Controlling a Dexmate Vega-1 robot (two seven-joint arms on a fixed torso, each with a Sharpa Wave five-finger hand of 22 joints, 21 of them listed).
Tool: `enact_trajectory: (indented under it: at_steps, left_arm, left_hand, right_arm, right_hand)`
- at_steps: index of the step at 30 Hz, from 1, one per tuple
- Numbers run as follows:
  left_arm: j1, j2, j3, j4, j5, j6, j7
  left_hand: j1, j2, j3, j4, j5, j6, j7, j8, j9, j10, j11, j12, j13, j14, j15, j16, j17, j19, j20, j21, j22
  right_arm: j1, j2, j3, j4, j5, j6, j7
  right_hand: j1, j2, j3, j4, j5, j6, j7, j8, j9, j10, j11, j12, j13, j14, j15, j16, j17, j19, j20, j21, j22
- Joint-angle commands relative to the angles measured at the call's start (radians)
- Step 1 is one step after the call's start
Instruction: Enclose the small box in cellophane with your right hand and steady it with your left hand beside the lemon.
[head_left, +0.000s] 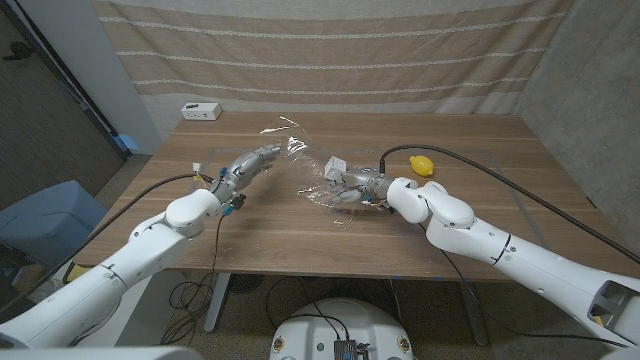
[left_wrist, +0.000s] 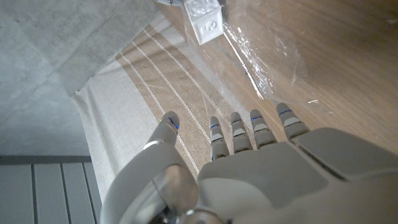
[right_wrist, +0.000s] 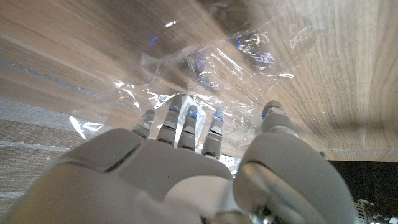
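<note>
My right hand (head_left: 362, 186) has its fingers extended on cellophane (head_left: 300, 160) over the small box (head_left: 336, 167), at 9 o'clock from the lemon (head_left: 423, 165), gathering wrap. My left hand (head_left: 248, 165) reaches with fingers apart, beside the sheet and clear of the worktop (head_left: 480, 150).

A yellow lemon (head_left: 423, 165) sits on a brown wood-grain table (head_left: 300, 235), at three o'clock from a clear, glinting sheet of cellophane (head_left: 300, 160) that veils a small whitish box (head_left: 336, 166). The white-shelled left hand (head_left: 250, 164) and right hand (head_left: 355, 187) end in grey fingers. At twelve o'clock hangs a beige curtain (head_left: 330, 55) crossed by thin white stripes; a white device (head_left: 201, 111) rests at eleven o'clock
</note>
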Motion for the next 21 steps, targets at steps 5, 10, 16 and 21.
enact_trajectory:
  at_steps: [5,10,16,21]
  left_arm:
    - [0.1,0.26,-0.027,-0.304,0.367,0.359,0.136]
    - [0.114,0.291,-0.015,-0.366,0.456,0.494,0.166]
    - [0.133,0.241,-0.007,-0.385,0.519,0.58,0.253]
    - [0.142,0.197,-0.017,-0.372,0.518,0.585,0.294]
  left_hand:
    - [0.057,0.0,0.014,-0.019,-0.001,0.004,-0.01,0.003,0.005,0.005,-0.017,-0.002,0.005,0.005,-0.014,0.001,0.001,0.02,0.004,0.003,0.004]
    - [0.119,-0.011,0.023,-0.025,-0.002,0.01,-0.006,0.001,0.005,0.031,-0.032,0.004,0.005,0.035,-0.04,0.009,0.001,0.059,-0.011,0.015,0.002]
    - [0.156,-0.026,0.015,-0.014,-0.006,-0.014,-0.002,-0.016,0.006,0.039,-0.029,0.002,0.006,0.065,-0.033,0.015,0.002,0.077,-0.011,0.022,0.005]
    - [0.148,-0.025,-0.013,0.01,-0.007,-0.105,-0.017,-0.05,0.006,-0.011,-0.035,-0.023,0.006,0.037,-0.031,0.002,0.006,0.091,-0.043,0.029,0.01]
  right_arm:
    - [0.022,0.03,-0.026,0.021,-0.033,-0.036,0.018]
    - [0.022,0.031,-0.025,0.021,-0.02,-0.025,0.011]
    - [0.012,0.028,-0.017,0.012,-0.002,-0.022,-0.001]
    - [0.009,0.021,-0.017,0.005,0.01,-0.011,0.005]
  right_hand:
    - [-0.005,0.003,0.002,-0.001,0.005,-0.035,0.004,-0.002,0.002,-0.028,-0.02,-0.027,-0.004,-0.011,0.003,-0.012,-0.014,0.015,0.003,0.003,-0.001]
    - [-0.004,0.006,0.004,-0.002,0.005,-0.037,0.011,0.0,0.002,-0.024,-0.02,-0.027,-0.005,-0.011,0.004,-0.014,-0.018,0.015,0.003,0.002,-0.001]
    - [-0.003,0.008,0.006,-0.002,0.005,-0.039,0.014,0.001,0.002,-0.024,-0.022,-0.029,-0.005,-0.007,0.003,-0.015,-0.021,0.016,0.003,0.001,-0.001]
    - [-0.002,0.012,0.009,-0.003,0.006,-0.039,0.02,0.006,0.002,-0.003,-0.055,-0.026,-0.007,0.003,0.001,-0.016,-0.029,0.022,0.002,0.0,-0.001]
